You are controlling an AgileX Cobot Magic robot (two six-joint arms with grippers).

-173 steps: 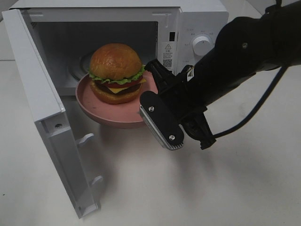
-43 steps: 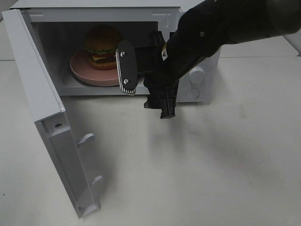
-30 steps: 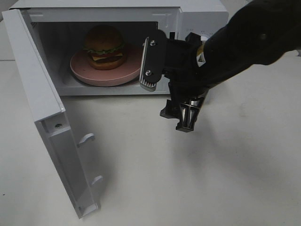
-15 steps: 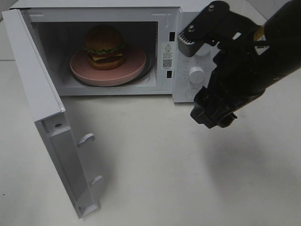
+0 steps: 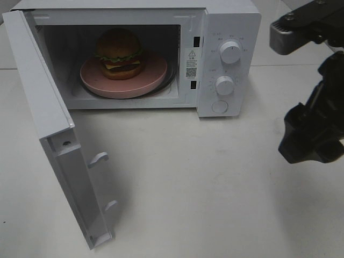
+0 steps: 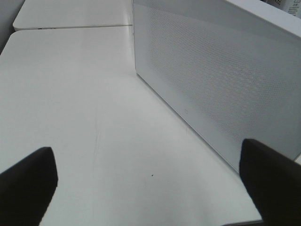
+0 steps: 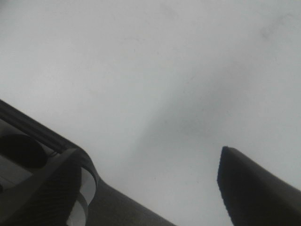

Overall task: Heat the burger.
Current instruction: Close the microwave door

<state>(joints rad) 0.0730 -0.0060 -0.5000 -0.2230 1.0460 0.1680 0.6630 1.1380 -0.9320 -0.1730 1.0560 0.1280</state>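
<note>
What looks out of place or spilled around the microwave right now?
Nothing is spilled or damaged. The burger sits upright on the pink plate inside the microwave. The only oddity is the door, which stands wide open, so heating cannot start yet.

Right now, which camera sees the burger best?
The exterior high view: the burger sits whole on the pink plate inside the open microwave. The left wrist view shows only a white dotted panel and the table; the right wrist view shows only table. Neither shows the burger.
</note>
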